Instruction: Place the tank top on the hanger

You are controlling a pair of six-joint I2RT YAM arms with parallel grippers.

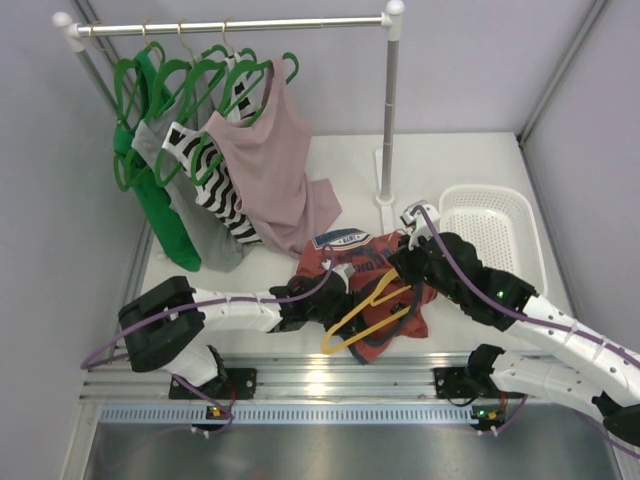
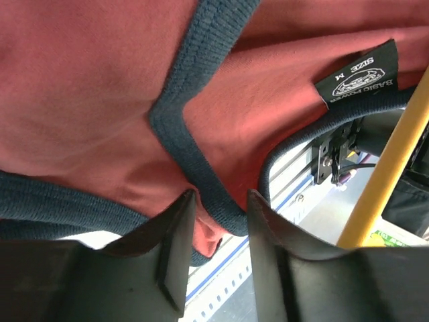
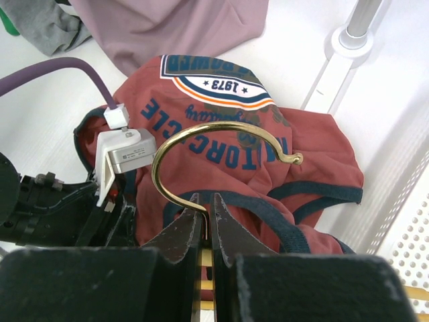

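The rust-red tank top [image 1: 365,262] with navy trim lies crumpled at the table's front middle, its logo facing up in the right wrist view [image 3: 221,100]. The yellow hanger [image 1: 372,305] lies across its near part. My right gripper [image 1: 405,268] is shut on the hanger's neck, just below the brass hook [image 3: 221,131], in the right wrist view [image 3: 206,198]. My left gripper [image 1: 338,283] is at the top's near part. In the left wrist view [image 2: 220,194] its jaws are closing on a bunched fold of red cloth and navy trim [image 2: 201,174]. A yellow hanger arm [image 2: 392,168] passes to the right.
A clothes rail [image 1: 230,27] at the back left carries green hangers with a dusty-pink tank top [image 1: 265,170], a striped top [image 1: 215,185], and grey and green garments. Its right pole [image 1: 388,130] stands behind the tank top. A white basket [image 1: 492,230] sits at the right.
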